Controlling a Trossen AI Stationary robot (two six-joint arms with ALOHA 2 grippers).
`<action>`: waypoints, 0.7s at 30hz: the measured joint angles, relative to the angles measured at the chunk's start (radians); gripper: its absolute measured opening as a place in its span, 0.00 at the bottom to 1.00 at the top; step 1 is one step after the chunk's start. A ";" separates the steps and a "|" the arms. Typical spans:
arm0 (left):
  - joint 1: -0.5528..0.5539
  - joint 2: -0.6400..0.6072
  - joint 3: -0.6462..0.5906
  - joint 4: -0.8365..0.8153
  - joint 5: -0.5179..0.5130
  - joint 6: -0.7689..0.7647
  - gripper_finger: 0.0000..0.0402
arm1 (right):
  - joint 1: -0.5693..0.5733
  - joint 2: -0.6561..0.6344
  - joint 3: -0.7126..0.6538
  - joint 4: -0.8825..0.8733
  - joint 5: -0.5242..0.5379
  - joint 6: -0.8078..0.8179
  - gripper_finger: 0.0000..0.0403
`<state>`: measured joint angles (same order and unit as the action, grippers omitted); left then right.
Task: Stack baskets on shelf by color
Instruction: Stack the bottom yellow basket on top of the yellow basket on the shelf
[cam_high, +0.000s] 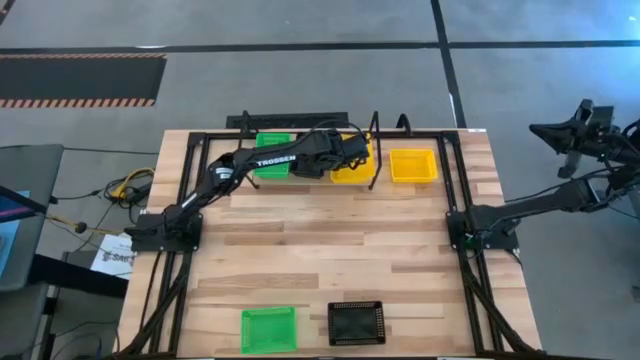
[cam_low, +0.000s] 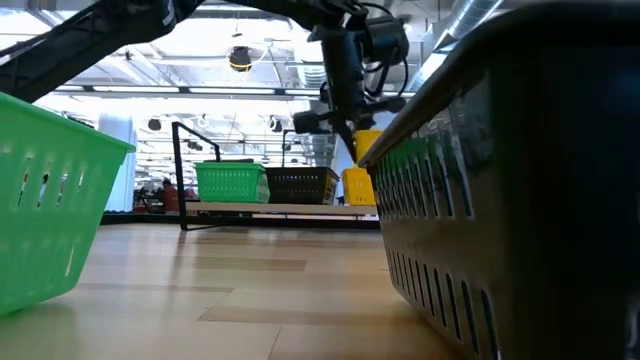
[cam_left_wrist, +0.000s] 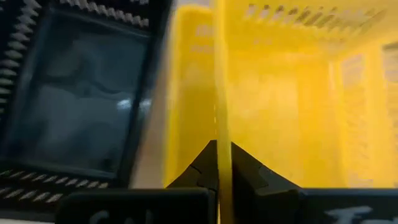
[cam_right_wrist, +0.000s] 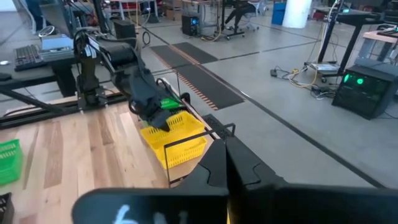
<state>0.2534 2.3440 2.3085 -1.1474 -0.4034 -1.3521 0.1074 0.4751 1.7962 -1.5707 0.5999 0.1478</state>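
Left gripper (cam_left_wrist: 217, 163) fingers clenched on the yellow basket (cam_high: 352, 168) wall over the shelf (cam_low: 280, 208); thin-wall pinch could slip, basket may land crooked against the black basket (cam_left_wrist: 74, 93); right fingers clenched empty.

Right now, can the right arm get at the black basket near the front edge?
Probably yes. The right pincer is shut and holds nothing, parked off the table's right side; bare wood lies between it and the black basket. The left arm is busy at the shelf.

Robotics lab: concrete floor (cam_right_wrist: 280, 74), workstations, cables.
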 joint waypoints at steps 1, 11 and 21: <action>0.002 0.005 0.000 0.002 0.006 0.001 0.00 | 0.000 0.000 0.000 -0.001 0.000 0.000 0.01; 0.015 0.013 0.001 0.010 -0.001 0.014 0.00 | 0.000 0.000 0.000 0.000 -0.001 -0.016 0.01; 0.021 0.010 0.001 0.016 -0.011 0.021 0.00 | 0.000 0.000 0.000 0.000 -0.002 -0.021 0.01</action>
<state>0.2749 2.3539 2.3093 -1.1311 -0.4147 -1.3314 0.1078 0.4751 1.7966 -1.5711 0.5983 0.1268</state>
